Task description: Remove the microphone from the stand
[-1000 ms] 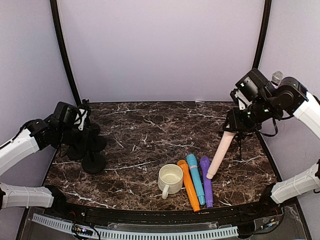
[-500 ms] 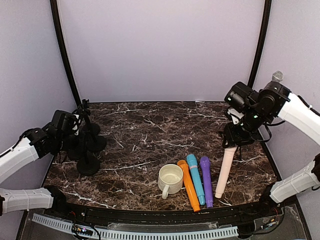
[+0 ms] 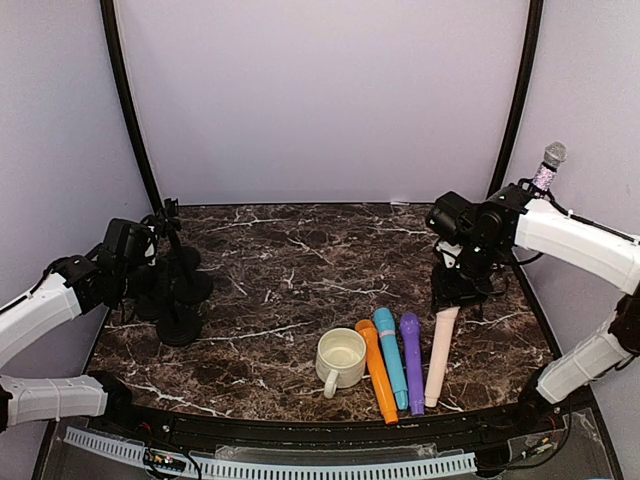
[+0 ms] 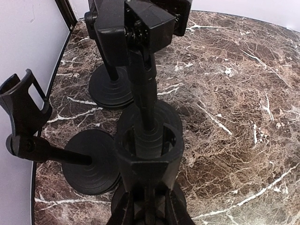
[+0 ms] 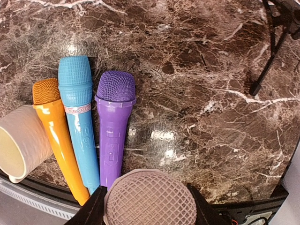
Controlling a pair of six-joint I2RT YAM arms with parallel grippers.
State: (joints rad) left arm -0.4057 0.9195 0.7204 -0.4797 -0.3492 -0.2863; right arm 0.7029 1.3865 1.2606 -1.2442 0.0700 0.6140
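Right end effector (image 3: 458,288) clamps the pink mic (image 3: 436,355) by its head, lower right, just beside the purple mic (image 3: 411,360); blue mic (image 3: 391,355), orange mic (image 3: 376,368) and cup (image 3: 341,357) lie leftward. Left end effector (image 4: 147,208) grips a stand (image 4: 145,103).

Mic (image 3: 438,350): pale pink. Its mesh head is clamped in the right claw (image 3: 455,297) and the body hangs below the claw, near upright with a slight tilt. Tail end is down at table level; can't tell if it touches. It's clear of every stand.
Tripod stand (image 5: 268,63): black, just beside the right claw, not touching the mic.
Round-base stand (image 4: 150,126): black, upright, pole pinched between the left claw (image 4: 149,211) fingers.
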